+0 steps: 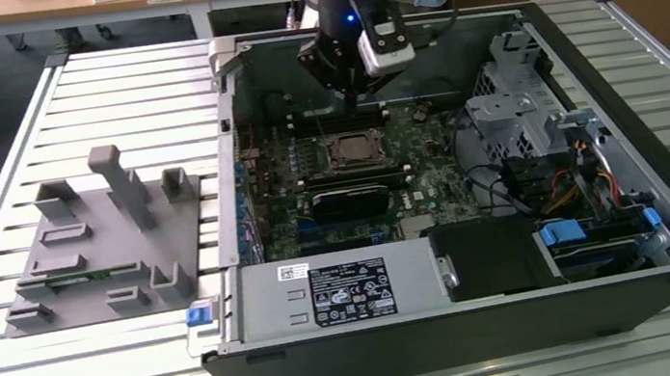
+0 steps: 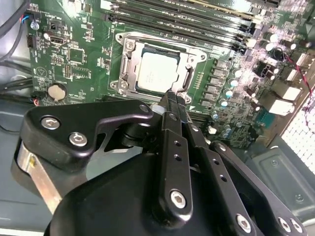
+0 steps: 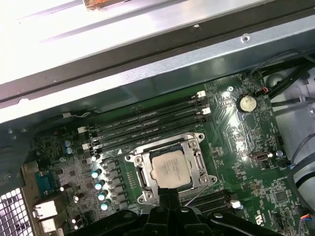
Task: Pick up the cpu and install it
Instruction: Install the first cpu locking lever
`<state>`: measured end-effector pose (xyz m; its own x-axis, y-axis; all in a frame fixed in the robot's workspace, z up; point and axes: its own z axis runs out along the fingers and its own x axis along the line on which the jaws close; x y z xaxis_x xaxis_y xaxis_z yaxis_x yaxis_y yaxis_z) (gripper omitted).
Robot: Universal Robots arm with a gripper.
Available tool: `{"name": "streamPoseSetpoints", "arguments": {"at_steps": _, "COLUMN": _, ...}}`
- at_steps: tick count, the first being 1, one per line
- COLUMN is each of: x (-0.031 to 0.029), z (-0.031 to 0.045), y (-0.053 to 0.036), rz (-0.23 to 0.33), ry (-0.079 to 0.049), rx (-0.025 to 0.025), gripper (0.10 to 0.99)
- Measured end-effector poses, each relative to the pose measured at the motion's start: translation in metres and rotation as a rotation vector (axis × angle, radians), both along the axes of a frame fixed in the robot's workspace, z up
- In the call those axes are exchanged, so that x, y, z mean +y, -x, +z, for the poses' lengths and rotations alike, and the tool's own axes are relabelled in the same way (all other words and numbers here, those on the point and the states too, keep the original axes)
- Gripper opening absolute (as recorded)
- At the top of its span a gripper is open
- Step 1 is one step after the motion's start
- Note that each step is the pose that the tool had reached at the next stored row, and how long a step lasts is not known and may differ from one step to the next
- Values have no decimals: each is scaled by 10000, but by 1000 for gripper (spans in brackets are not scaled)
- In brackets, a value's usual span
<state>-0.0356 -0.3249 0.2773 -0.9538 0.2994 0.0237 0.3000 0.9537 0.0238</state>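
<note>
Slatted table [image 1: 100, 83] is bearing the case [image 1: 483, 324]; cpu [image 2: 156, 71] is lying socketed (likely light, stiff, fragile; grip edges) beneath the closed, empty gripper [image 2: 170, 96].

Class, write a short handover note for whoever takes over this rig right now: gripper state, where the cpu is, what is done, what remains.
The gripper: shut, holding nothing, its tip hanging at the edge of the socket frame; contact cannot be told.
The cpu: lies flat inside the socket frame on the motherboard, silver top up, clear of the gripper in both wrist views.
Done: the cpu is set in the socket.
Left: whether the socket frame is latched cannot be told.
</note>
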Motion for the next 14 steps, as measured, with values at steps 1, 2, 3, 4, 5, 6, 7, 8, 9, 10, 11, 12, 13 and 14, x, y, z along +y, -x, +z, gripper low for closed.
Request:
{"name": "streamPoseSetpoints", "arguments": {"at_steps": 1, "x": 0, "z": 0, "y": 0, "rz": 72, "ry": 0, "rx": 0, "gripper": 106}}
{"name": "streamPoseSetpoints", "arguments": {"at_steps": 2, "x": 0, "z": 0, "y": 0, "rz": 144, "ry": 0, "rx": 0, "gripper": 106}}
{"name": "streamPoseSetpoints", "arguments": {"at_steps": 3, "x": 0, "z": 0, "y": 0, "rz": 218, "ry": 0, "rx": 0, "gripper": 106}}
{"name": "streamPoseSetpoints", "arguments": {"at_steps": 4, "x": 0, "z": 0, "y": 0, "rz": 291, "ry": 0, "rx": 0, "gripper": 106}}
{"name": "streamPoseSetpoints", "arguments": {"at_steps": 5, "x": 0, "z": 0, "y": 0, "rz": 367, "ry": 0, "rx": 0, "gripper": 106}}
{"name": "streamPoseSetpoints", "arguments": {"at_steps": 6, "x": 0, "z": 0, "y": 0, "rz": 440, "ry": 0, "rx": 0, "gripper": 106}}
{"name": "streamPoseSetpoints", "arguments": {"at_steps": 7, "x": -1, "z": 0, "y": 0, "rz": 512, "ry": 1, "rx": 0, "gripper": 106}}
{"name": "streamPoseSetpoints", "arguments": {"at_steps": 8, "x": -1, "z": 0, "y": 1, "rz": 586, "ry": 0, "rx": -1, "gripper": 106}}
{"name": "streamPoseSetpoints", "arguments": {"at_steps": 9, "x": -1, "z": 0, "y": 1, "rz": 673, "ry": 0, "rx": 0, "gripper": 106}}
{"name": "streamPoseSetpoints", "arguments": {"at_steps": 10, "x": -1, "z": 0, "y": 1, "rz": 786, "ry": 1, "rx": 0, "gripper": 106}}
{"name": "streamPoseSetpoints", "arguments": {"at_steps": 11, "x": -1, "z": -1, "y": 1, "rz": 956, "ry": 1, "rx": 0, "gripper": 106}}
{"name": "streamPoseSetpoints", "arguments": {"at_steps": 12, "x": -1, "z": -2, "y": 1, "rz": 1134, "ry": 0, "rx": 0, "gripper": 106}}
{"name": "streamPoseSetpoints", "arguments": {"at_steps": 13, "x": -1, "z": -2, "y": 1, "rz": 1316, "ry": 1, "rx": 0, "gripper": 106}}
{"name": "streamPoseSetpoints", "arguments": {"at_steps": 14, "x": -2, "z": -4, "y": 1, "rz": 1475, "ry": 1, "rx": 0, "gripper": 106}}
